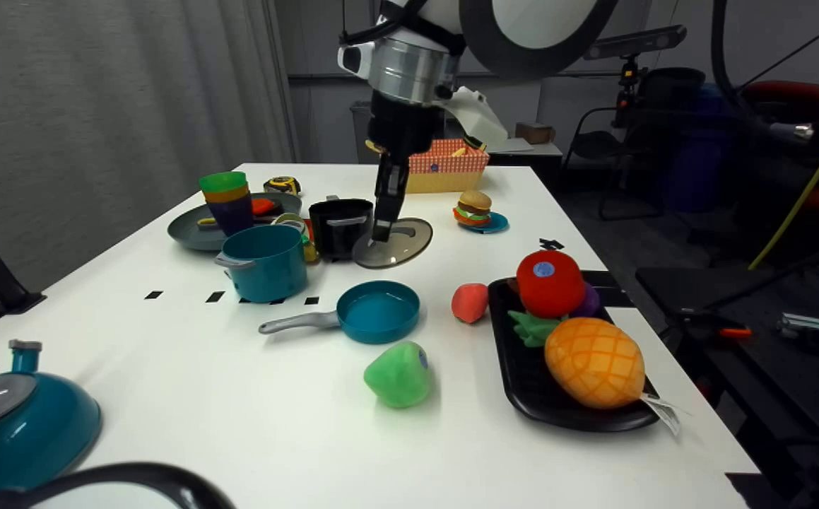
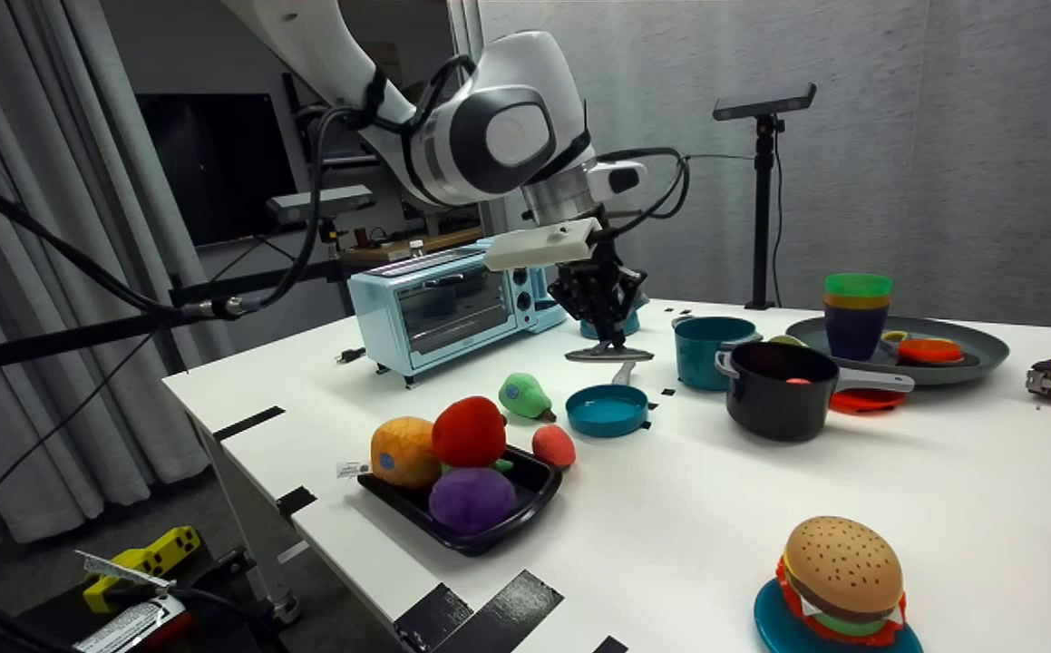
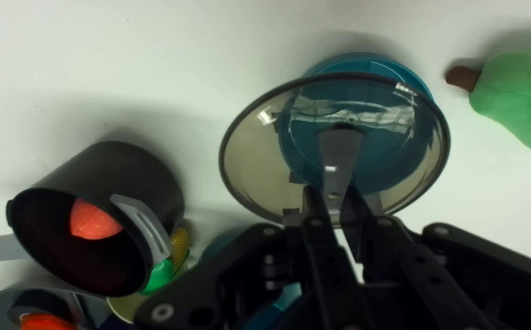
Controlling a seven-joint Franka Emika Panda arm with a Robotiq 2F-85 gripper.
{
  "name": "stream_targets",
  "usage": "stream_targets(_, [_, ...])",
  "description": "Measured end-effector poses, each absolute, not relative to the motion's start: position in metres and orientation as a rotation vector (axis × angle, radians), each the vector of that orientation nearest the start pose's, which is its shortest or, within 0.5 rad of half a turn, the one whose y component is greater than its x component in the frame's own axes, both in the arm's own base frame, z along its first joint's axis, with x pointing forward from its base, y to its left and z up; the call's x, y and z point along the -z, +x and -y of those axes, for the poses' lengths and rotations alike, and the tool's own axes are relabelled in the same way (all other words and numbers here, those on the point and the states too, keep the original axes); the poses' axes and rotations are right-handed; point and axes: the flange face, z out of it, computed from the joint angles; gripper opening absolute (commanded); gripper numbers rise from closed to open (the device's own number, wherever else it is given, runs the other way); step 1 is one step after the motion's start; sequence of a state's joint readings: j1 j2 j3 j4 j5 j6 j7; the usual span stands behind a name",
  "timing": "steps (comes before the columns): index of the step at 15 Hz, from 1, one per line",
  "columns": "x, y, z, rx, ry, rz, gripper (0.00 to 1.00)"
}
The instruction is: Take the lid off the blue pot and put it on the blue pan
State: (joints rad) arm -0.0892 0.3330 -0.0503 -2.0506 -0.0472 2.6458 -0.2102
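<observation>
My gripper [image 1: 382, 232] is shut on the handle of the lid [image 1: 409, 247], a glassy greyish disc with a dark rim. In an exterior view the lid [image 2: 593, 355] hangs tilted above the table, under my gripper [image 2: 613, 336]. In the wrist view the lid [image 3: 256, 156] overlaps most of the blue pan [image 3: 361, 59], and my gripper's fingertips [image 3: 331, 197] pinch the grey handle. The blue pan [image 1: 379, 312] also shows in an exterior view [image 2: 607, 413], uncovered below the lid. The blue pot [image 1: 268, 268] stands open beside it, also seen in an exterior view [image 2: 699, 358].
A black pot [image 2: 779, 390] stands beside the blue pot. A green toy pear [image 1: 398, 375], a red toy fruit [image 1: 470, 302] and a black tray [image 1: 515, 382] of toy fruit lie near the pan. A toaster oven [image 2: 452, 313] and teal kettle [image 1: 49, 417] stand on the table.
</observation>
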Motion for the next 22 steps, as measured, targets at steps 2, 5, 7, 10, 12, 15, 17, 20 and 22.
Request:
stream_targets(2, [-0.2992,0.6095,0.0807,0.409,-3.181,0.219,0.04])
stream_targets(5, [-0.2970,0.6066,0.0778,0.407,-3.152,0.258,0.04])
stream_targets(7, [-0.2967,0.6062,0.0774,0.408,-3.138,0.286,0.04])
stream_targets(10, [-0.2968,0.6061,0.0780,0.411,-3.125,0.376,0.04])
stream_targets(12, [-0.2971,0.6061,0.0792,0.414,-3.120,0.448,0.04])
stream_targets(15, [-0.2975,0.6061,0.0809,0.419,-3.110,0.539,0.04])
stream_targets(17, [-0.2976,0.6060,0.0816,0.420,-3.102,0.578,0.04])
stream_targets(20, [-0.2977,0.6060,0.0814,0.427,-3.082,0.621,0.04])
stream_targets(22, [-0.2978,0.6060,0.0811,0.433,-3.067,0.641,0.33])
